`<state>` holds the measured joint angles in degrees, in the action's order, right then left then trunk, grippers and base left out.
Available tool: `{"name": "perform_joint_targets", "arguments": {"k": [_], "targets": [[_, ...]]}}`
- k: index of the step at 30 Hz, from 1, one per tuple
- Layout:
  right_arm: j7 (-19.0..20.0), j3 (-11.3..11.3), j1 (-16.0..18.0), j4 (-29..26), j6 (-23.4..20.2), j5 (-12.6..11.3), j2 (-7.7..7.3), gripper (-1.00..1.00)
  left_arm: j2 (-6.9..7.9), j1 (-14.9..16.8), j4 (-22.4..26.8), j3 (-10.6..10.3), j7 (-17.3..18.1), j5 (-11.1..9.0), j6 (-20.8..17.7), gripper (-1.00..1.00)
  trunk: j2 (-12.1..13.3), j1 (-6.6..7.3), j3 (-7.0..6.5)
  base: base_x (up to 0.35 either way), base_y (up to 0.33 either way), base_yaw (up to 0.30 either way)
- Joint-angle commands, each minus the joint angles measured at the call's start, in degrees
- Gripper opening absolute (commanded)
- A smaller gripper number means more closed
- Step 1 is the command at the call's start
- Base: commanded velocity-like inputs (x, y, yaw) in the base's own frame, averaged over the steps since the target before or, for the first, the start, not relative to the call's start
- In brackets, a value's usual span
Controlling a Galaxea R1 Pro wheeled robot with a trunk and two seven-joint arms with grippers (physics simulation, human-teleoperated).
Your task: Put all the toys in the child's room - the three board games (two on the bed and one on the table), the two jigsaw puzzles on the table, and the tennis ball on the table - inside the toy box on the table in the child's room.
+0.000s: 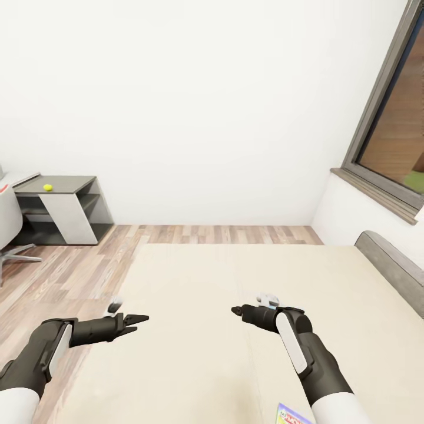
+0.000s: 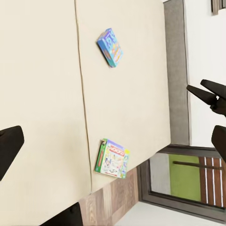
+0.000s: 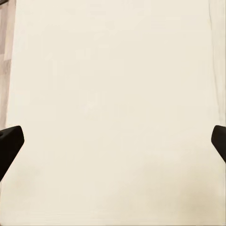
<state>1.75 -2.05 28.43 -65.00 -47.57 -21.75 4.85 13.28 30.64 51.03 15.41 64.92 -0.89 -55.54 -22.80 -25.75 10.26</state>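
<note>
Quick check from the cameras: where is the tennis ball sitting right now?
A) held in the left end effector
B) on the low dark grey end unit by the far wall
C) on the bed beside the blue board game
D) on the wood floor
B: the head view shows the tennis ball resting on top of the low dark grey end unit against the white wall.

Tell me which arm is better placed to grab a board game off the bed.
Right, probably. The board game lies on the bed beside the right forearm, and the right gripper is open.
</note>
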Motion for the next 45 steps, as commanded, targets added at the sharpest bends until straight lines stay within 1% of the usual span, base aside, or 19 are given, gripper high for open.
{"name": "perform_joint_targets", "arguments": {"k": [1, 21, 26, 30, 35, 41, 42, 45], "targets": [[0.2, 0.0, 0.0, 0.0, -0.2, 0.2, 0.0, 1.0, 0.0, 0.0, 0.0, 0.1, 0.1, -0.1, -0.5, 1.0, -0.1, -0.03, 0.12, 0.0, -0.216, 0.0], [0.2, 0.2, 0.0, 0.2, -0.2, 0.1, 0.02, 1.0, -0.02, 0.1, 0.0, 0.1, 0.0, -0.1, -0.5, 1.0, -0.1, -0.03, 0.12, 0.0, -0.216, 0.0], [0.2, 0.3, 0.0, 1.7, -0.1, 0.2, 0.05, 1.0, -0.01, 0.0, 0.0, 0.1, 0.0, -0.1, -0.5, 1.0, -0.1, -0.03, 0.12, 0.0, -0.216, 0.0], [0.0, 0.3, 0.0, 3.1, 1.5, 0.3, -0.02, 1.0, -0.01, 0.0, 0.0, 0.1, 0.1, -0.1, -0.5, 1.0, -0.1, -0.03, 0.12, 0.0, -0.216, 0.0], [-0.4, 0.0, 0.1, 6.0, 2.0, 0.5, 0.13, 1.0, -0.01, 0.0, 0.0, 0.1, 0.1, -0.1, -0.5, 1.0, -0.1, -0.03, 0.12, 0.0, -0.217, 0.0], [-1.1, 0.0, 0.3, 13.1, 2.5, 0.6, 0.18, 1.0, -0.01, 0.1, 0.0, 0.1, 0.1, -0.1, -0.5, 1.0, -0.1, -0.03, 0.12, 0.0, -0.216, 0.0], [-1.7, 0.0, 0.5, 15.2, 2.6, 0.6, 0.24, 1.0, -0.01, 0.0, 0.0, 0.1, 0.1, -0.1, -0.5, 1.0, -0.1, -0.03, 0.12, 0.0, -0.216, 0.0], [-3.2, 0.1, 1.1, 18.5, 2.7, 0.5, 0.29, 1.0, -0.01, 0.0, 0.0, 0.1, 0.2, -0.1, -0.5, 1.0, -0.1, -0.03, 0.12, 0.0, -0.216, 0.0]]}}
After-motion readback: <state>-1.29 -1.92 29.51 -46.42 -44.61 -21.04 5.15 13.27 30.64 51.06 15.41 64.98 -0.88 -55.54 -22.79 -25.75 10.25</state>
